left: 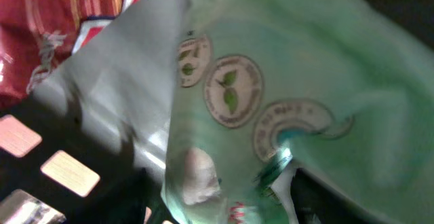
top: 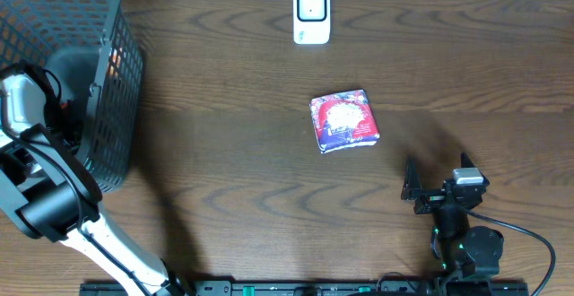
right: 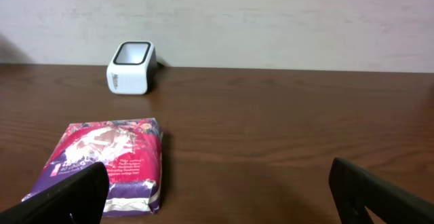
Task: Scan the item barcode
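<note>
Your right hand (top: 437, 169) sits released at lower right, the red packet (top: 344, 121) lies mid-frame on the counter (top: 224, 152) below the scanner (top: 311, 13), and whether your left hand, down in the upper-left basket (top: 126, 81), grasps anything you cannot tell.

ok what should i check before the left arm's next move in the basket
1. Left arm reaches into the basket: ok.
2. Green packet close in front of the left wrist camera: ok.
3. Left jaws gripping the green packet: cannot tell.
4. Scanner upright, nothing in front of it: ok.
5. Right jaws open and empty: ok.
6. Red packet lies apart from the scanner: ok.
</note>
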Controlling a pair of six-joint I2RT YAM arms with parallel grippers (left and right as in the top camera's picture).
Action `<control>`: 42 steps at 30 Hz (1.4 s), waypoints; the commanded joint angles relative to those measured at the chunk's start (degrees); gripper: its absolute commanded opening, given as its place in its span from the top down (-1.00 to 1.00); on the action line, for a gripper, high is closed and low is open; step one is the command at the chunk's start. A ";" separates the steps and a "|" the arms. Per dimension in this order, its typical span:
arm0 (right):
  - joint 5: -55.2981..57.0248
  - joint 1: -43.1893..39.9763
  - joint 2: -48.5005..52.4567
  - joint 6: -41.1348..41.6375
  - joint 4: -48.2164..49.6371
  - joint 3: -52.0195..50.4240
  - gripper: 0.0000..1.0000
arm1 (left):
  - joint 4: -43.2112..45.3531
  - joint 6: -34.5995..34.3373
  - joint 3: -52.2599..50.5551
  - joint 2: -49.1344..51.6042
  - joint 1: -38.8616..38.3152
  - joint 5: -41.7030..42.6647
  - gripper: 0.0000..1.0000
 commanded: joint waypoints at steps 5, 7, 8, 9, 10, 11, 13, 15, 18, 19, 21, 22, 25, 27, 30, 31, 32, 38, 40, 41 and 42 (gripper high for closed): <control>0.22 0.46 -0.31 -0.59 -0.24 -0.09 -0.98 | -0.74 -0.33 0.33 0.20 0.31 2.38 0.85; 0.22 0.46 -0.31 -0.59 -0.24 -0.09 -0.99 | -1.70 -0.33 2.25 -0.22 0.24 4.52 0.85; 0.22 0.46 -0.31 -0.59 -0.24 -0.09 -0.99 | -2.36 -0.33 3.65 -0.57 0.20 5.79 0.85; 0.22 0.46 -0.31 -0.59 -0.24 -0.09 -0.98 | -3.21 -0.31 5.57 -1.14 0.15 7.21 0.85; 0.22 0.46 -0.31 -0.59 -0.24 -0.09 -0.99 | -4.22 -0.33 7.61 -1.73 0.11 8.13 0.85; 0.22 0.46 -0.31 -0.61 -0.24 -0.09 -0.98 | -5.25 -0.33 9.79 -2.40 -0.04 8.87 0.85; 0.22 0.46 -0.31 -0.59 -0.24 -0.09 -0.98 | -6.93 -0.33 14.58 -4.04 -0.35 10.19 0.85; 0.22 0.46 -0.31 -0.61 -0.24 -0.09 -0.98 | -7.61 -0.33 18.97 -6.29 -0.94 12.74 0.85; 0.22 0.46 -0.31 -0.59 -0.24 -0.09 -0.99 | -6.10 -0.35 23.26 -11.10 -2.03 18.60 0.85; 0.22 0.46 -0.31 -0.61 -0.24 -0.09 -0.98 | -4.98 -0.35 23.76 -12.85 -2.45 20.90 0.85; 0.22 0.46 -0.31 -0.59 -0.24 -0.09 -0.99 | -2.36 -0.94 23.89 -16.65 -3.45 25.44 0.86; 0.22 0.46 -0.31 -0.61 -0.24 -0.09 -0.98 | -0.92 -2.14 23.89 -18.75 -4.20 27.19 0.85; 0.22 0.46 -0.31 -0.59 -0.24 -0.09 -0.98 | 2.14 -7.02 23.89 -23.65 -6.75 30.36 0.85; 0.22 0.46 -0.31 -0.61 -0.24 -0.09 -0.99 | 4.17 -10.62 23.89 -26.03 -9.14 31.85 0.86; 0.22 0.46 -0.31 -0.61 -0.24 -0.09 -0.99 | 6.62 -12.13 23.89 -28.63 -14.34 32.20 0.85; 0.22 0.46 -0.31 -0.59 -0.24 -0.09 -0.98 | 7.04 -12.11 23.89 -29.05 -15.80 32.17 0.86; 0.22 0.46 -0.31 -0.59 -0.24 -0.09 -0.99 | 7.34 -12.11 23.89 -29.42 -17.55 32.17 0.85; 0.22 0.46 -0.31 -0.59 -0.24 -0.09 -0.99 | 7.41 -12.17 22.97 -29.24 -29.07 32.17 0.85; 0.22 0.46 -0.31 -0.59 -0.24 -0.09 -0.99 | 7.39 -12.20 21.68 -28.76 -32.83 31.93 0.85; 0.22 0.46 -0.31 -0.59 -0.24 -0.09 -0.99 | 7.37 -12.26 20.94 -28.50 -34.67 30.82 0.86; 0.22 0.46 -0.31 -0.59 -0.24 -0.09 -0.99 | 7.37 -12.83 20.22 -28.06 -36.46 28.92 0.86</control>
